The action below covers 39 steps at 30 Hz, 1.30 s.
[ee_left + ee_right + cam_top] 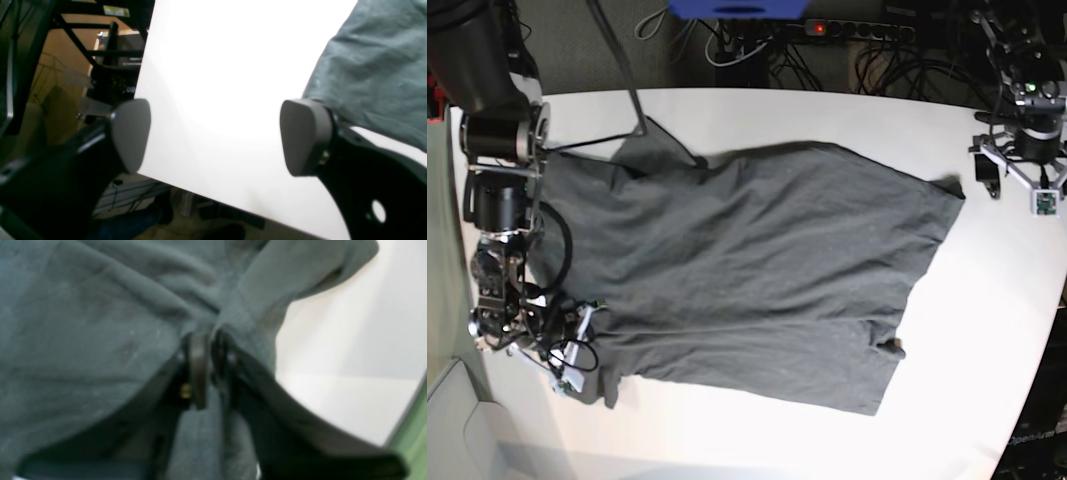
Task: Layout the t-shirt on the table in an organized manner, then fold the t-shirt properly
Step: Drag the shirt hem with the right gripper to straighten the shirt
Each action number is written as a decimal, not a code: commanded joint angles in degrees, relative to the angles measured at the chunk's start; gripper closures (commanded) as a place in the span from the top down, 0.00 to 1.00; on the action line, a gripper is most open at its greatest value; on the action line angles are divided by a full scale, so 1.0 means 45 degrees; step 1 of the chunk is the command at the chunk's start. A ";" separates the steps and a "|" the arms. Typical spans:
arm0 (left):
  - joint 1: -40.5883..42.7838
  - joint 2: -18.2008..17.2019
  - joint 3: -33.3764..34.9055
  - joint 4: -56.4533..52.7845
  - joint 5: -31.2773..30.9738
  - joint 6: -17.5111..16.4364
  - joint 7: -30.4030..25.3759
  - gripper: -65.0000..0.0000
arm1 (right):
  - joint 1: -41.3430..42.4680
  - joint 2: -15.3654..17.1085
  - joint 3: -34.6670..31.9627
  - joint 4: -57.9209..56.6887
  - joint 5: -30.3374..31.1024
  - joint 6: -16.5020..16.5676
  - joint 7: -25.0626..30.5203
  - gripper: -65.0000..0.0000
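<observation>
While the t-shirt (747, 270) is lying spread across the middle of the table (987, 330), bare white surface is showing along the near edge and in a broad band on the base view's right, running out to the rounded corner; a narrower strip is showing behind the shirt at the far edge, where cables (877, 50) are lying on the dark floor. On the base view's left the cloth is reaching almost to the table's side, leaving little room there.

At that left side the right gripper (208, 350) is sitting low at the shirt's near corner, beside a sleeve. In its wrist view the jaws are standing close together with only a thin gap, and grey fabric is bunching around and over the fingertips; whether they are pinching cloth or merely resting in the folds cannot be told, as the view is blurred. White tabletop is showing to the right of that bunch.

Across the table, the left gripper (1017, 170) is hanging over the far right corner, just beside the shirt's hem. Its wrist view is showing the two grey pads (131, 133) spread wide with nothing between them but bare table, the shirt's edge lying behind one finger and the table's edge running just below.
</observation>
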 commanded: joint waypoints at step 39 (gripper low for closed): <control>-0.4465 0.1661 0.1965 -0.5727 0.0088 0.0213 -0.0353 0.02 | -0.5251 -0.1767 0.0030 1.2441 0.0221 -0.0007 -0.4126 0.51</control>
